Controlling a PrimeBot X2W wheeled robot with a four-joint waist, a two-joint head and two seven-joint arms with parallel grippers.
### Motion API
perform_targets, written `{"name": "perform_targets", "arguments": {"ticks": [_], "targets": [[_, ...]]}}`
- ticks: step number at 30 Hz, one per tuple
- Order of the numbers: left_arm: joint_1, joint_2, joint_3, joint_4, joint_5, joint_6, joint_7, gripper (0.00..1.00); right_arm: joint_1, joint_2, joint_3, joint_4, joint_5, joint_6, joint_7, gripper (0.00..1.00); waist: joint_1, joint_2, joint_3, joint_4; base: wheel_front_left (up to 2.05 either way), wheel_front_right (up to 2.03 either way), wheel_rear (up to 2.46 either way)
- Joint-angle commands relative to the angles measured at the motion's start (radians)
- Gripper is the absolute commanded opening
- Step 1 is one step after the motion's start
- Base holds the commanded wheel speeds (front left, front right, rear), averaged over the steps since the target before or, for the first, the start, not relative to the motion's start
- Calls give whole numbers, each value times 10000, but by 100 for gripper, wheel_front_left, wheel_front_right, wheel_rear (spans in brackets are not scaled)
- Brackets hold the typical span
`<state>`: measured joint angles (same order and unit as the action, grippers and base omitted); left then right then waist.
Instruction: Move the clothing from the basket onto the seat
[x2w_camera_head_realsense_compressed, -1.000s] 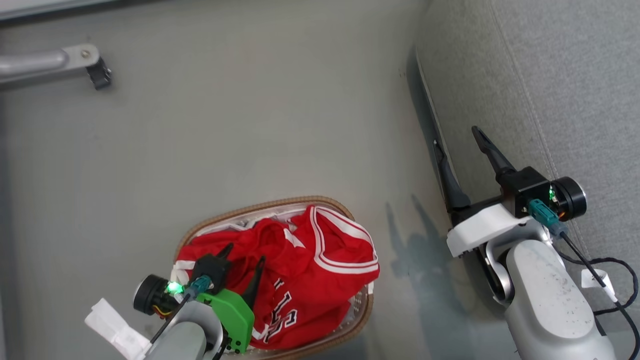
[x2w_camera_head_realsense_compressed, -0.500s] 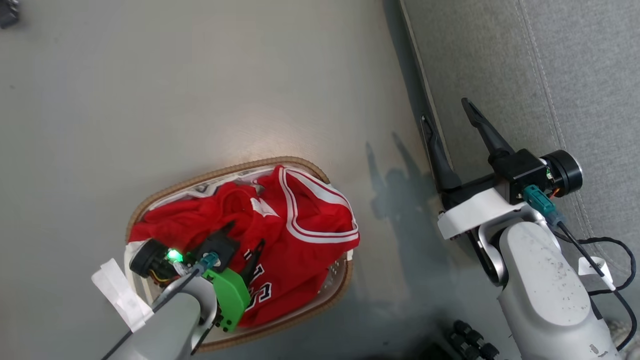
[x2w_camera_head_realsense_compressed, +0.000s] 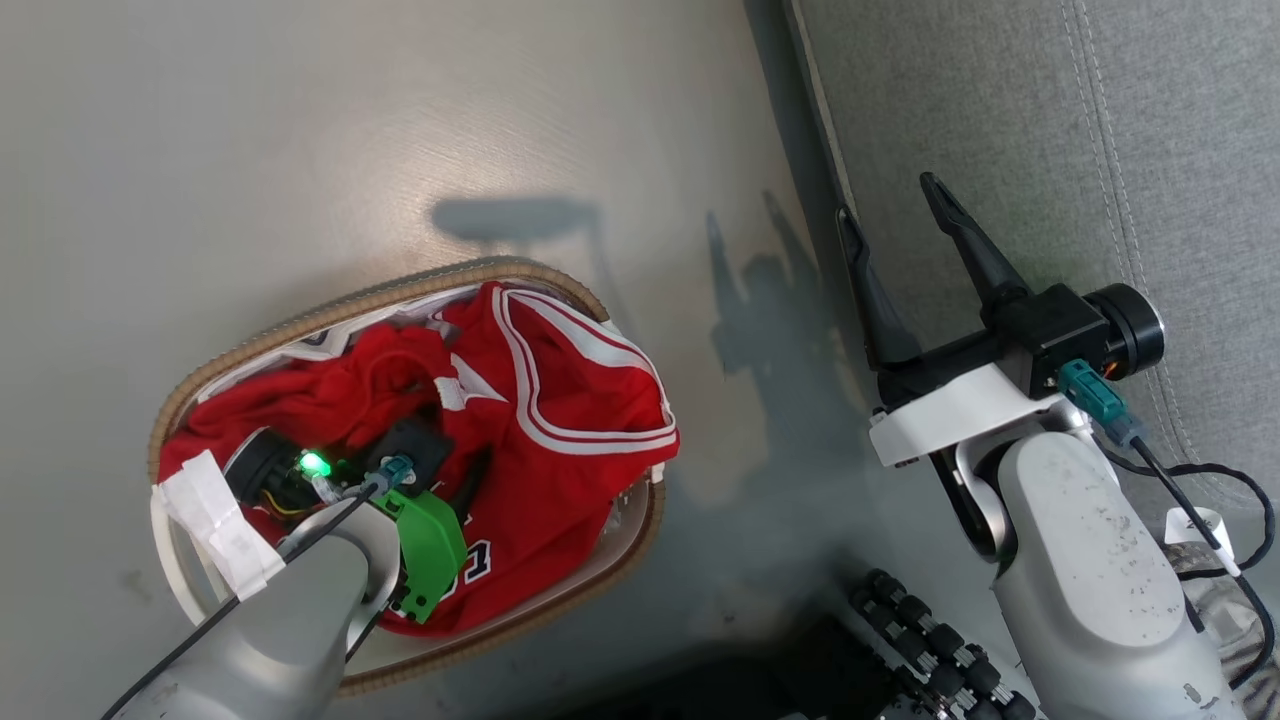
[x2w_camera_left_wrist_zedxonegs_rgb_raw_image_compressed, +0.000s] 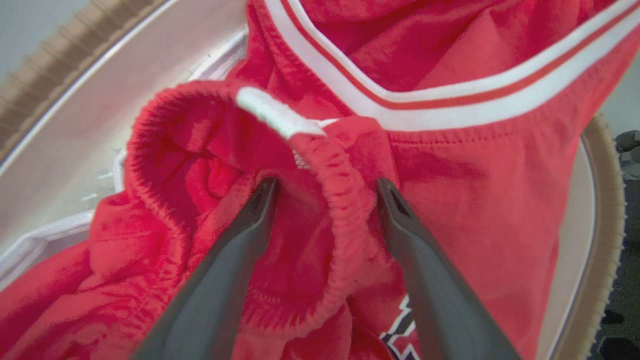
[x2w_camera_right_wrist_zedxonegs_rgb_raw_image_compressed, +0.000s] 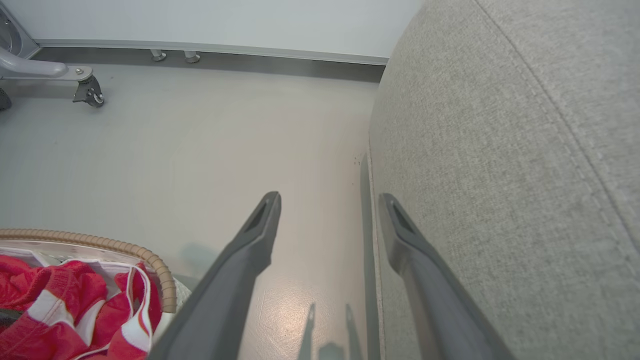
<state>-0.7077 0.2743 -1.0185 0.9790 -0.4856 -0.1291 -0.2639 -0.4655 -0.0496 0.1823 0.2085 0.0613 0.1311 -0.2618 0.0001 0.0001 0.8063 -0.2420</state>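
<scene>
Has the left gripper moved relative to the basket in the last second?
Yes. Judged against the basket, the left gripper has moved right and down: its fingers, earlier above the clothing, now sink into it.

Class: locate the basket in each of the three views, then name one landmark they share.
Head view: basket, lower left.
Left wrist view: basket wall across the upper left corner and down the right edge.
Right wrist view: basket, bottom left corner.
Shared landmark: the red clothing with white trim inside it.

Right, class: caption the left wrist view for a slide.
Open left gripper straddling the waistband of the red shorts in the basket.
</scene>
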Motion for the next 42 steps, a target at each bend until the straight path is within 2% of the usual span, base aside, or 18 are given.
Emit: {"name": "perform_targets", "arguments": {"ticks": [1,9,10,11,17,21,27,42], "targets": [[-183,135,-282,168,-172,-23,-6,100,-126,-22,14,-58,66,-6,-47,100,-1,-1,328,-237,0,0,0],[-761,17,-1773,492,-1932,-23,150,100,-64,-20,63,11,196,-6,-45,100,-1,-1,488,-244,0,0,0],[-786,17,-1923,491,-2142,-23,123,82,-62,-23,74,42,207,-6,-47,100,-1,-1,442,-222,0,0,0],[-777,3,-2153,399,-2416,-23,67,0,-80,-23,109,99,255,-6,-47,100,-1,-1,314,-196,0,0,0],[-631,15,-2389,199,-2941,-24,-12,0,-124,-25,132,317,363,-6,-47,100,-1,-1,-455,-65,0,0,0],[-309,76,-2002,-315,-2918,-24,-9,0,-65,-29,97,548,382,-6,-47,100,-1,-1,-1228,144,0,0,0],[469,-5,-815,-1142,-2537,-24,-2,0,334,-32,5,907,326,-7,-47,100,-1,-1,-2635,582,0,0,0],[2759,-522,2924,-3987,-426,-24,-4,0,1500,-32,-297,1486,540,-8,-45,100,-1,-1,-5693,1724,0,0,0]]}}
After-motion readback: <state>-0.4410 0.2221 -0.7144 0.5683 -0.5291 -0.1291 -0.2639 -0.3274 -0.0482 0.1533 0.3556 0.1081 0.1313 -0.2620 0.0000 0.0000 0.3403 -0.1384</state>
